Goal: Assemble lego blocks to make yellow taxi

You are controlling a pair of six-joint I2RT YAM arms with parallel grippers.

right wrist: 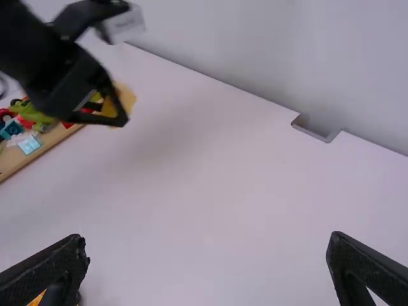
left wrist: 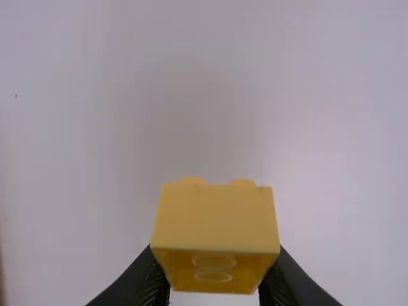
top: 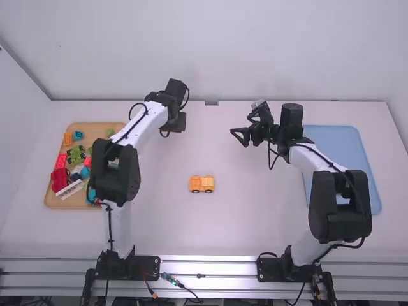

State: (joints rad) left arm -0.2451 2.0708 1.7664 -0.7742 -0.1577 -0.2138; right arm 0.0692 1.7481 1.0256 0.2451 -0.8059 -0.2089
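Note:
My left gripper [top: 177, 123] is over the table's far part, left of the middle. The left wrist view has that gripper [left wrist: 213, 280] shut on a yellow block [left wrist: 215, 217], whose studs point away from the camera. This block [right wrist: 125, 99] also appears at the upper left of the right wrist view. An orange-yellow car [top: 202, 184] with dark wheels stands mid-table, nearer the camera than both grippers. Right of the middle, my right gripper [top: 242, 123] is open; in its wrist view the gripper [right wrist: 209, 245] has widely parted fingers with nothing between them.
A wooden tray [top: 58, 203] of mixed coloured blocks lies at the left, partly behind the left arm. The blue tray [top: 341, 137] at the right is partly covered by the right arm. A white wall [top: 217, 51] rises behind the table.

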